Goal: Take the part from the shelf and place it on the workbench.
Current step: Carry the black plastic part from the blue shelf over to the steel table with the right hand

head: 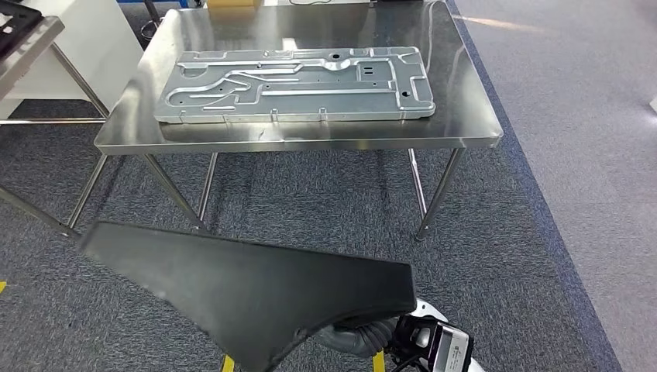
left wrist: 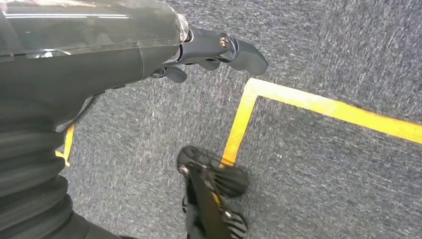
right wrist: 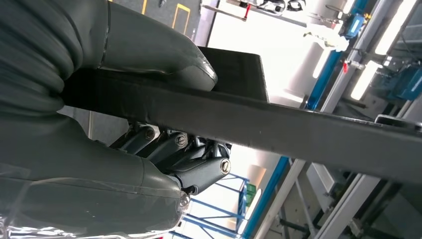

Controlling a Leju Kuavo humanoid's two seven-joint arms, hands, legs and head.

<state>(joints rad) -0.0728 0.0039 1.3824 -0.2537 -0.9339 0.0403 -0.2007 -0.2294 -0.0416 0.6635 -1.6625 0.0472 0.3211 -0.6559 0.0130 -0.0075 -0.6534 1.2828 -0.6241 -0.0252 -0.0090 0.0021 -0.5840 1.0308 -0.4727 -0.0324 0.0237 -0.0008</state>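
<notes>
**A:** Where is the part, and which way does it lie?

**B:** The black flat part (head: 256, 291) is in the air, low in the head view, in front of the steel worktop (head: 472, 116) and not touching it. Its long axis runs across the robot's body, from the upper left down to the right. The narrow end points to the robot's left; the wide end is at the right, where the right hand (right wrist: 149, 139) grasps it.

**A:** How does this hand hold it?

**B:** In the right wrist view the thick grey thumb (right wrist: 164, 55) lies on one face of the part and the dark fingers (right wrist: 199, 169) are curled under the other face, so the edge is clamped between them.

**A:** And the left hand?

**B:** The left hand (left wrist: 209, 55) hangs over the grey carpet (left wrist: 338, 189), near a yellow floor line (left wrist: 318, 104). It holds nothing and its fingers are loosely extended, touching nothing.

**A:** How many things are there?

**B:** One black part in the hand, one worktop, and one silver stamped metal panel (head: 298, 85) lying flat on the worktop, its long side along the front edge.
</notes>
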